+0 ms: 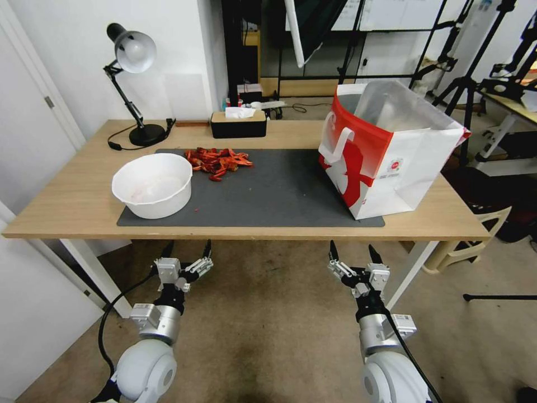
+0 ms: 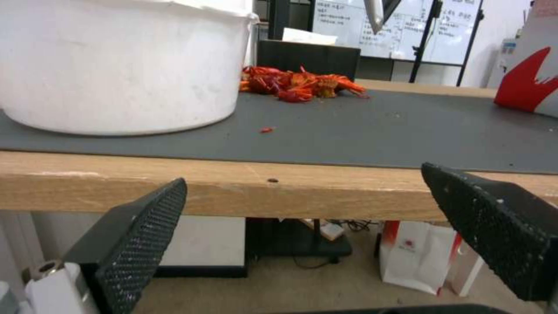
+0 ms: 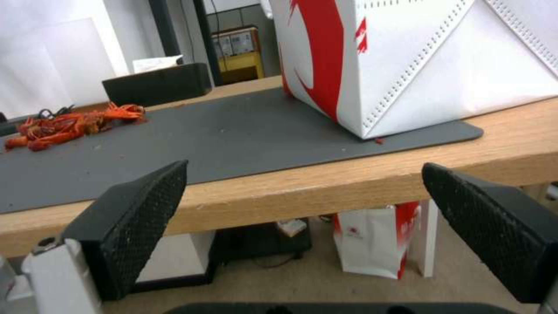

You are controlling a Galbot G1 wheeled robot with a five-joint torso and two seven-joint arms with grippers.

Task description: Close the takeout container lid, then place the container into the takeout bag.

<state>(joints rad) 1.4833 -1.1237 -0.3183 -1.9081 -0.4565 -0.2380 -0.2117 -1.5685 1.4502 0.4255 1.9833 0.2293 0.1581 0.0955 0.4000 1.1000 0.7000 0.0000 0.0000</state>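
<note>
The takeout bag [image 1: 386,151] stands open on the right end of the grey mat [image 1: 279,190]; it is red and white, with a silvery lining. Its red-printed side also shows in the left wrist view [image 2: 532,83] and the right wrist view [image 3: 418,61]. The takeout container and its lid are out of view. My left gripper [image 1: 187,249] [image 2: 303,174] hangs open below the table's front edge, in front of the bowl. My right gripper [image 1: 352,247] [image 3: 305,165] hangs open below the edge too, in front of the bag. Both hold nothing.
A round white bowl [image 1: 152,184] sits on the mat's left end, with a pile of red crayfish [image 1: 217,160] behind it. A black tissue box [image 1: 238,124] and a desk lamp [image 1: 134,84] stand at the back. A small bag [image 3: 372,244] sits on the floor under the table.
</note>
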